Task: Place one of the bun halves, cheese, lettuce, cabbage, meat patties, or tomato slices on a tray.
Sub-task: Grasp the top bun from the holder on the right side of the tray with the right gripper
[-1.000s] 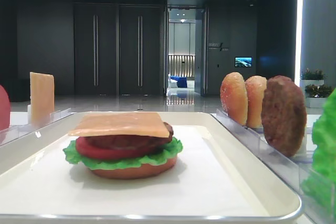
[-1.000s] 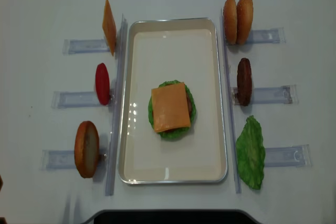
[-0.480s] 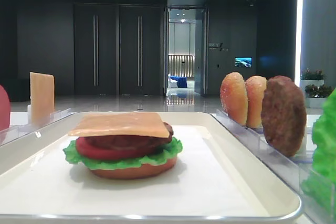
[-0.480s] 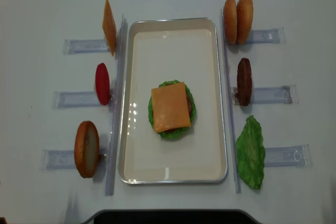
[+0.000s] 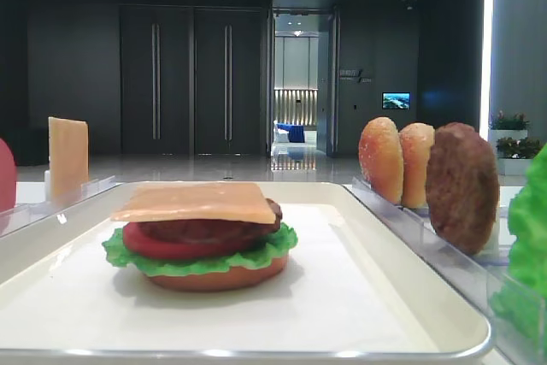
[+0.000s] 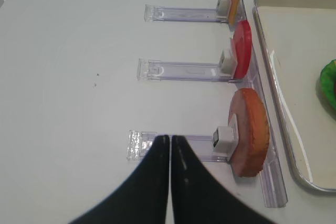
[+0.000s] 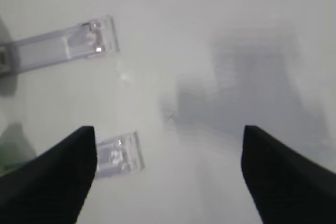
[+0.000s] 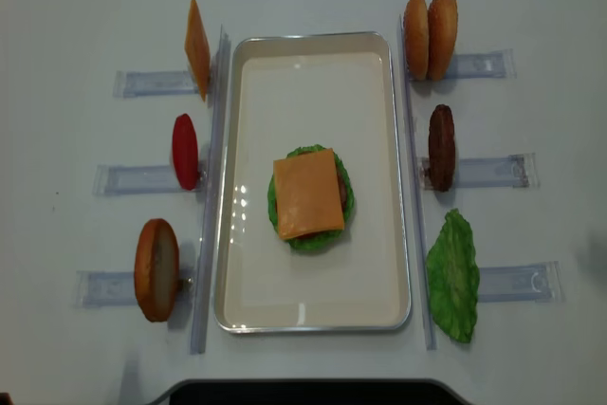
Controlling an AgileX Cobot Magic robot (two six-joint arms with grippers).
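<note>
A: What moved?
B: Nothing on the table; the left end effector (image 6: 169, 145) clenched, empty, and the right one moved across and down.
A: Progress?
B: Cheese (image 8: 307, 193) tops the tray's (image 8: 391, 177) stack mid-table; bun top (image 8: 156, 269) unplaced. Right end effector (image 7: 168, 156) open.

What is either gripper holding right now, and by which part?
Nothing. The left gripper is shut with nothing between its fingers, well away from the bun half in its rack. The right gripper is open over bare table.

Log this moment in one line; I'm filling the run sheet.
left gripper: shut, empty | right gripper: open, empty | tray: stack topped with cheese
</note>
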